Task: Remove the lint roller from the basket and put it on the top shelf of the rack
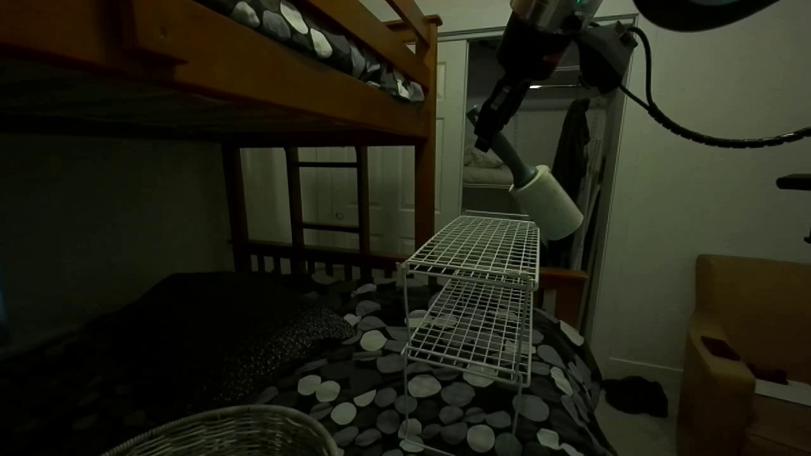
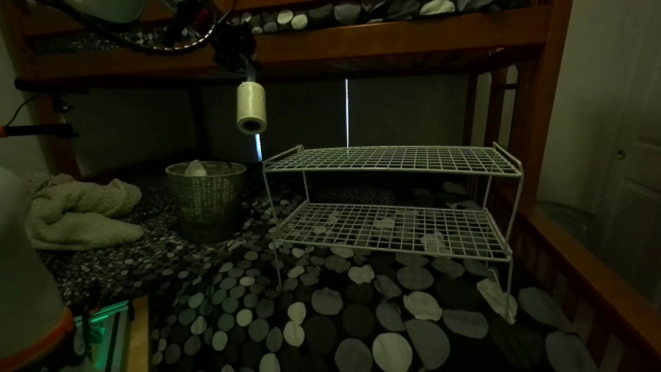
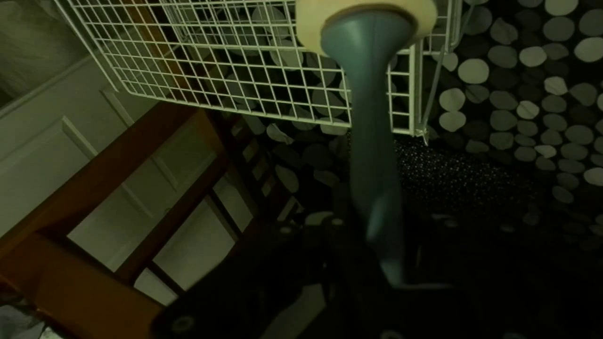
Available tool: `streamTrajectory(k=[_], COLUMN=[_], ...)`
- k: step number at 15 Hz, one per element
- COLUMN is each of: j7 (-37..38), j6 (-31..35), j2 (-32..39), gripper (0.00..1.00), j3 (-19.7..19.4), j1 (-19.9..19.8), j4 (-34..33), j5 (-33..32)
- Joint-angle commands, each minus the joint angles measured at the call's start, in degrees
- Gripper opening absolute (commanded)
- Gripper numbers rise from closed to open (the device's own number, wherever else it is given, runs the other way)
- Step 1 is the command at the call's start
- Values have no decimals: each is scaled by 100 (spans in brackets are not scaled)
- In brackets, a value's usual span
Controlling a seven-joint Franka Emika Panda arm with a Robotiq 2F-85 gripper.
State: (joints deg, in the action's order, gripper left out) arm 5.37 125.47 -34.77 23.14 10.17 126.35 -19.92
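Lint roller (image 2: 251, 106) out of the woven basket (image 2: 206, 206), removal done. It hangs midair, roll end down, higher than the top shelf (image 1: 475, 247) of the white wire rack (image 2: 392, 170). Gripper (image 1: 491, 132) jaws clamped on its blue-grey handle (image 3: 373, 122). Left, probably: line up, lower, release. Can't tell if directly over shelf.

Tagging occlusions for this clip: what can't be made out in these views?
Contents of the basket: in an exterior view its wall hides all but part of a pale item, not identifiable.
Below the basket rim: in an exterior view, cut off by the bottom edge.
Far end of the lint roller: wrist view, cut off by the top edge.
Its contact with the end effector: wrist view, lost in shadow.
Black heap: in an exterior view, too dark to identify.
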Motion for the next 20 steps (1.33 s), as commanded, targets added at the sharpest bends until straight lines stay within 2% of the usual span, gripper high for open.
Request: streamTrajectory(k=[1,5,9,10,11,12,16,20], j7=[-235,-666,-973,-752,-773,-783,-1091,-1157], j6=[-465,-963,-1539,-1207,-1298,-1334,-1930,-2283], j2=[298,1221,2156,1780,1991,2145,2821,3728], gripper=[6,6,6,25,25,6,6,6], j3=[154,161,137,-92,-97,-102,-35,-84], j1=[-283,-387,-172,-38,-4,17,123,326], j4=[-237,-658,-1026,-717,-807,-879,-1573,-2187], j5=[-820,-1523,-2068,-1852,-1945,-1993,-2708,-2943])
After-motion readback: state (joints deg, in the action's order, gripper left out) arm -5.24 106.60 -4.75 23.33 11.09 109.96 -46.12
